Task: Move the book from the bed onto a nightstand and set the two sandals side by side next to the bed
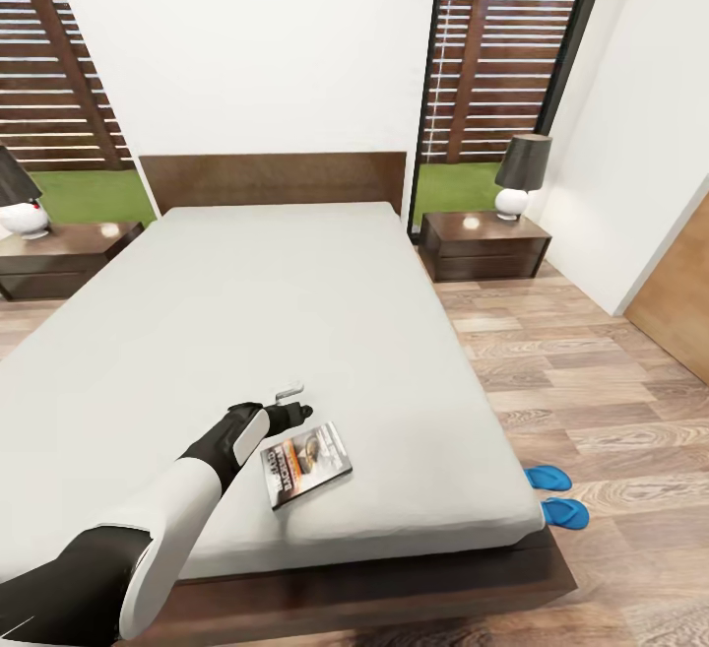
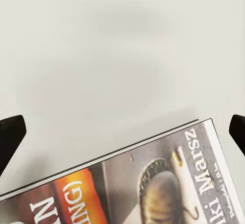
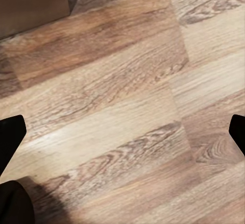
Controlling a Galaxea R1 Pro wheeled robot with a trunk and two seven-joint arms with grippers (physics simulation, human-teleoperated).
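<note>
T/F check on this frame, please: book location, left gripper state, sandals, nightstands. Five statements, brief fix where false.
1. The book lies on the bed near its foot edge. True.
2. The left gripper is shut on the book. False: its fingers stand wide apart above the book, with nothing between them.
3. Both sandals are on the wood floor beside the bed. True.
4. The book rests on a nightstand. False: each nightstand carries a lamp, and the book is on the mattress.
5. The right gripper holds a sandal. False: it is open over bare floor planks.
</note>
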